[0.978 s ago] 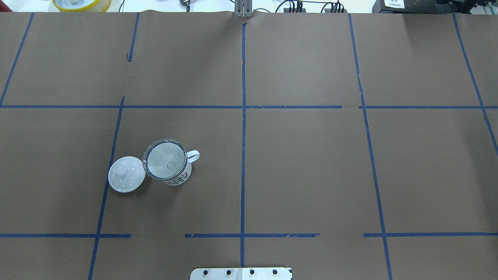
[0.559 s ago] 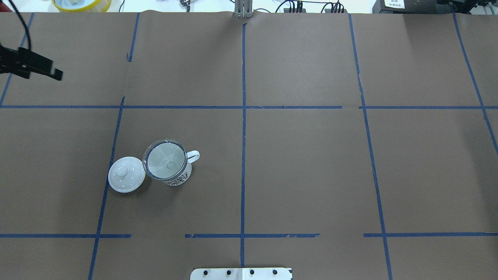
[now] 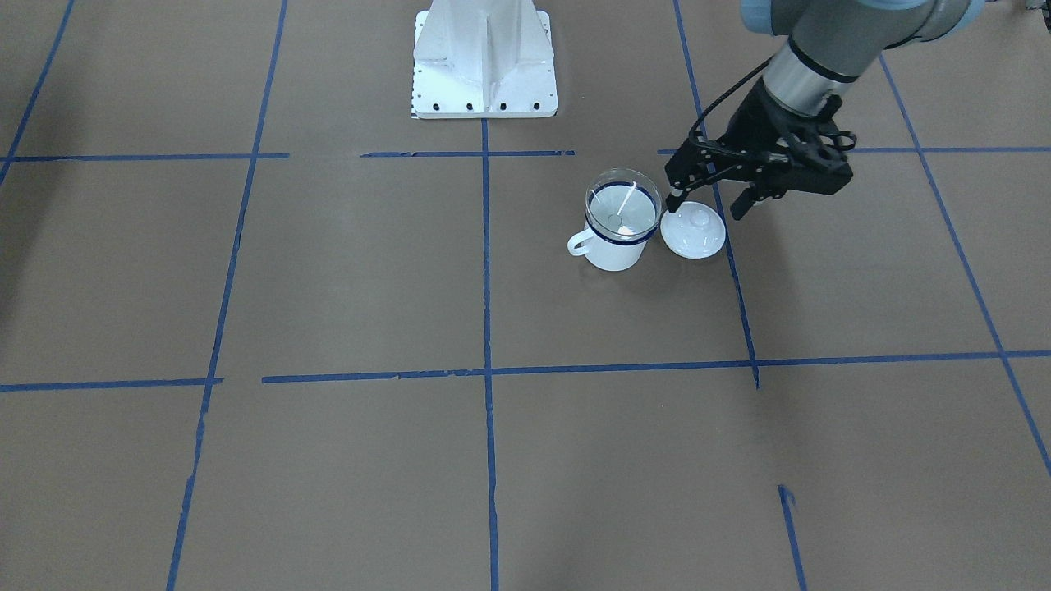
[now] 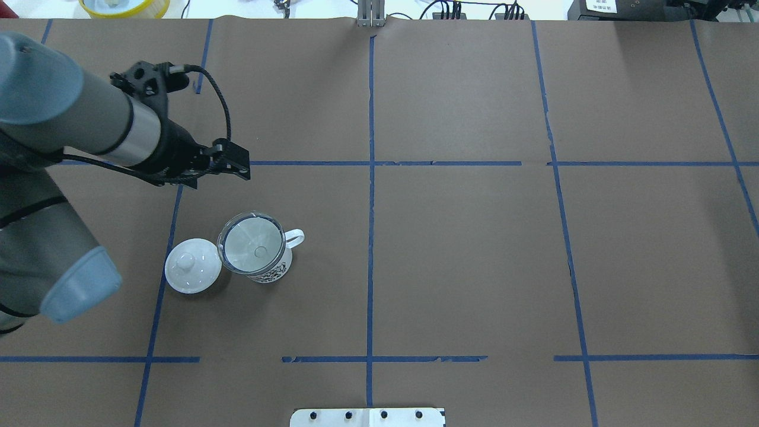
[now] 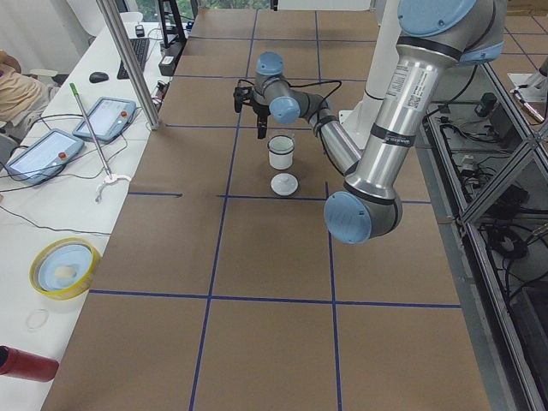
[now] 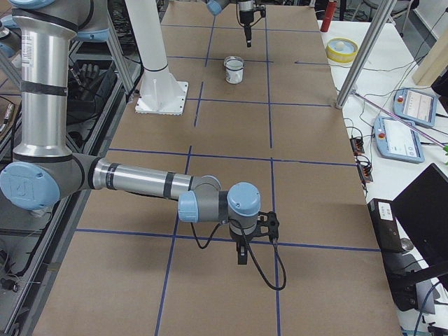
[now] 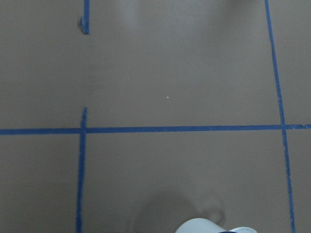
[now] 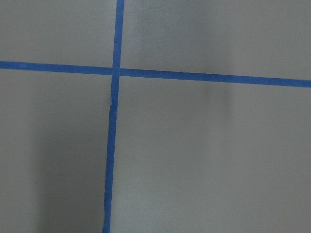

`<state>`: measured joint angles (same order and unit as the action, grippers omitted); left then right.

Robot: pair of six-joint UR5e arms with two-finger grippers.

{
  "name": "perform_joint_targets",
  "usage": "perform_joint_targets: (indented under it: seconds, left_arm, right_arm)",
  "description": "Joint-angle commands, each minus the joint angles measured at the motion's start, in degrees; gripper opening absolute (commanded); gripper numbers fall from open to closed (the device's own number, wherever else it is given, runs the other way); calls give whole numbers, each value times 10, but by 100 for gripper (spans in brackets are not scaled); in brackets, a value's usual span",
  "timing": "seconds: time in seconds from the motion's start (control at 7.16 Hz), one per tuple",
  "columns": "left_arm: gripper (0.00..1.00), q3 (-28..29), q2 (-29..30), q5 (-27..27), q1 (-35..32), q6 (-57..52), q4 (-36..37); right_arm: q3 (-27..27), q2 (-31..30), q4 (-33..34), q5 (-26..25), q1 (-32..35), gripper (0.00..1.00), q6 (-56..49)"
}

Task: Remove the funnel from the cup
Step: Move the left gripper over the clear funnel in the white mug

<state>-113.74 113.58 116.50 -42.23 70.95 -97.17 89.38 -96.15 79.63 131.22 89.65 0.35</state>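
As it stands, cup [image 3: 614, 254]: funnel [image 3: 621, 207] sitting inside
left gripper [image 3: 704, 209]: jaws spread wide, empty
right gripper [image 6: 241, 256]: jaws spread wide, empty

You have the funnel [image 4: 252, 246] seated in the cup [image 4: 274, 271], on the left half of the table [image 4: 474, 249]; lid [image 4: 191, 267] just beside the cup on the robot's left; left gripper [image 3: 704, 205] up over that pair, touching neither; right gripper [image 6: 241, 255] well apart, at the right end.
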Motion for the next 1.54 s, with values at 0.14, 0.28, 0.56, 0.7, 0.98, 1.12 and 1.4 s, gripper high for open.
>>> perform_joint_targets:
  seconds: [0.14,0.28,0.56,0.7,0.98,1.12,1.4]
  left_arm:
    - [100,69,65,-51,77,58,19]
    - [94,82,67,-63,89,58,19]
    - [52,80,67,-62,90,57,20]
    - [46,76,67,-61,90,57,20]
    - [46,70,64,-61,91,57,21]
    - [46,70,63,-61,90,57,21]
    - [46,69,63,-60,93,57,37]
  right_arm:
    - [0,0,0,0,0,100,0]
    - [0,0,0,0,0,100,0]
    - [0,0,0,0,0,100,0]
    - [0,0,0,0,0,100,0]
    - [0,0,0,0,0,100,0]
    - [0,0,0,0,0,100,0]
    - [0,0,0,0,0,100,0]
